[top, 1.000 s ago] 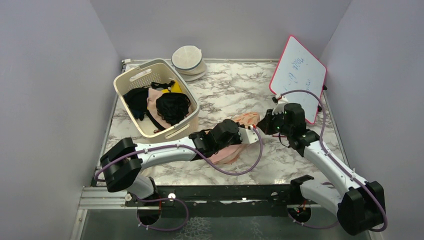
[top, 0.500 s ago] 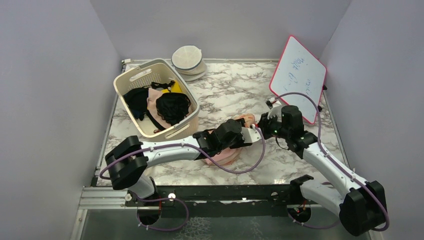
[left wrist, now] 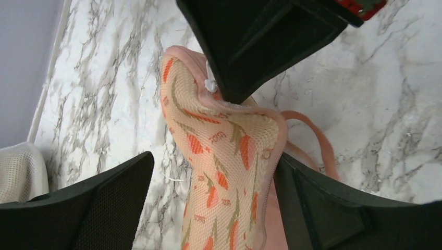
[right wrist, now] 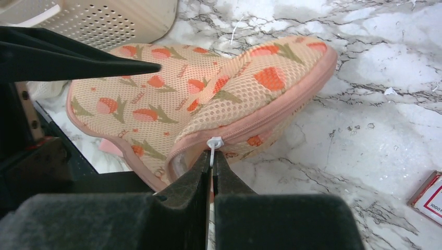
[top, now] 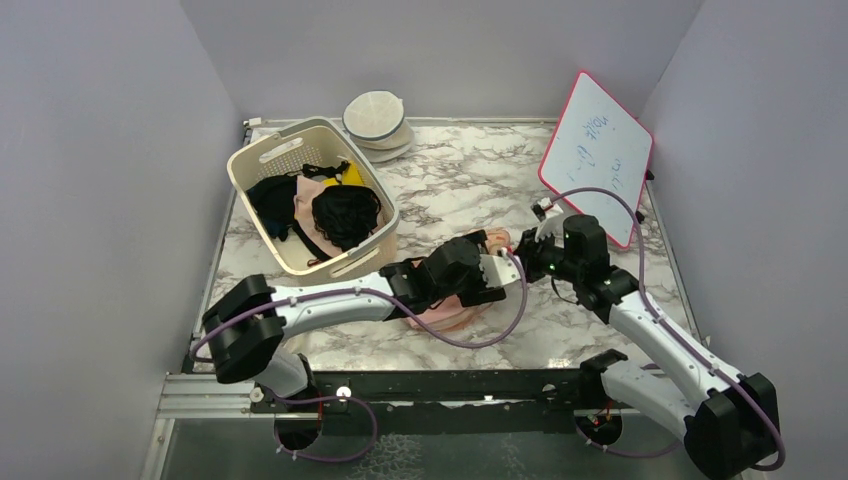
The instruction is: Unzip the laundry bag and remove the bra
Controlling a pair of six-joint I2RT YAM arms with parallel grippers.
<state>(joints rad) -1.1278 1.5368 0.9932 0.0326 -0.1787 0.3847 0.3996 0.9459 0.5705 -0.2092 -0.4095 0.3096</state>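
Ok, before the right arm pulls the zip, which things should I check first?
1. Right gripper shut on the white zip pull: ok.
2. Left gripper holding the laundry bag: not ok; it is open, one finger each side.
3. Zip opened: not ok, closed beyond the pull.
4. Bra inside: cannot tell, not in view.
5. Basket apart from the bag: ok.

Laundry bag [top: 494, 238] ctr; basket [top: 350, 260] rear L.
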